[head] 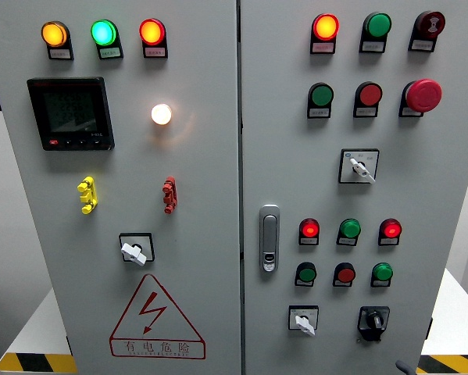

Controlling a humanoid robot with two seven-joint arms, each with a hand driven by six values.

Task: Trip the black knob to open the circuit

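Observation:
A black rotary knob (373,321) sits low on the right door of a grey electrical cabinet (218,195), with its pointer close to upright. To its left is a white selector switch (303,321). Neither hand shows clearly in the head view; only a small grey tip (405,366) pokes up at the bottom edge, right of the knob.
The right door carries red and green lamps and buttons, a red mushroom stop button (423,94), a white selector (359,166) and a chrome latch handle (269,238). The left door has a meter display (70,113), a lit white lamp (161,114) and a warning triangle (156,316).

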